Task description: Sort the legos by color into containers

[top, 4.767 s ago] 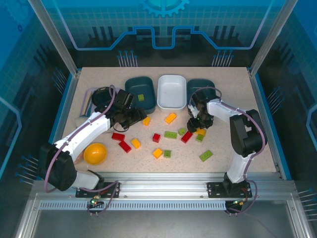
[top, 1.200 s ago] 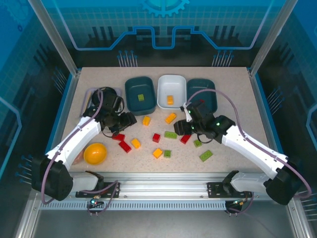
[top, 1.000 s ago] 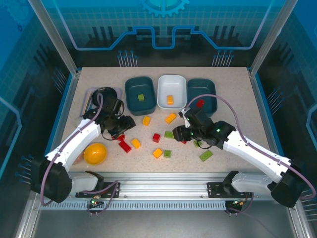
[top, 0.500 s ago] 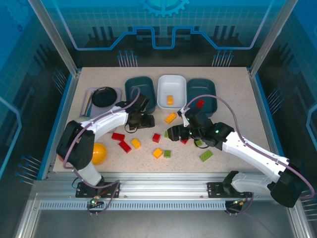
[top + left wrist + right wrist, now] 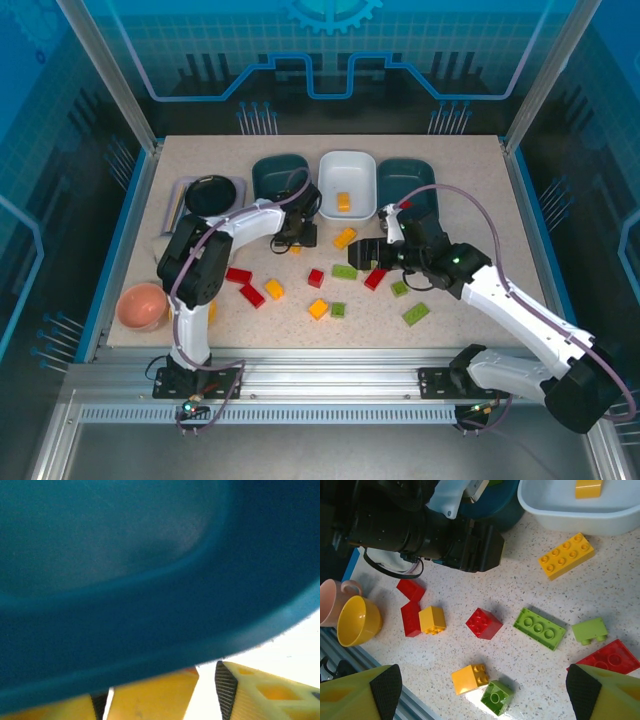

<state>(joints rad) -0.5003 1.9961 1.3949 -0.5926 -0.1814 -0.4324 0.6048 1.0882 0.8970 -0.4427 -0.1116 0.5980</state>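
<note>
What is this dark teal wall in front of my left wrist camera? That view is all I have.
Observer: It's the left teal tray. From above, your left gripper sits just off its near right corner.
Operator: Which tray has yellow in it?
Observer: The white tray, next one to the right, holds one yellow brick.
Operator: Is the other arm in my way?
Observer: No. The right gripper is open above the loose bricks, apart from yours.
</note>
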